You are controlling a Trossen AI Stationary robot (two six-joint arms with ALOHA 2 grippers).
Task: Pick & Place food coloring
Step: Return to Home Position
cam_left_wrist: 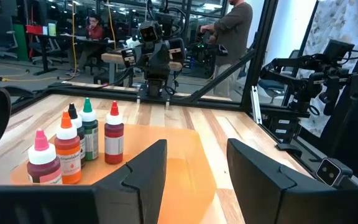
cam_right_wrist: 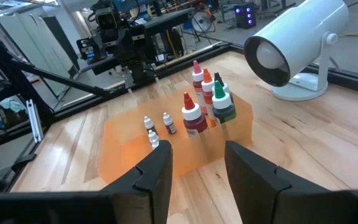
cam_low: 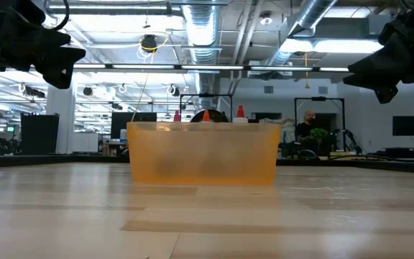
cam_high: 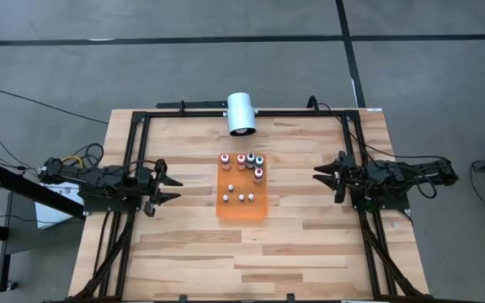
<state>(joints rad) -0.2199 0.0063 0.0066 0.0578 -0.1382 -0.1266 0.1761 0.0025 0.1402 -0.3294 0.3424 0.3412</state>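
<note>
At the desk's side edges, left tool and right tool hang open, empty, likely because bottles stand in the bin.

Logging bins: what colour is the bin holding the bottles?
The rectangular plastic bin is translucent orange, clearest in the right wrist view.

Wooden table bears an orange bin and white cylinder.

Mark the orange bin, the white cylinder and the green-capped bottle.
orange bin [cam_right_wrist: 120, 146]: right wrist view, on its side wall.
white cylinder [cam_right_wrist: 303, 37]: right wrist view, on its barrel.
green-capped bottle [cam_right_wrist: 224, 111]: right wrist view, on its body.
</note>
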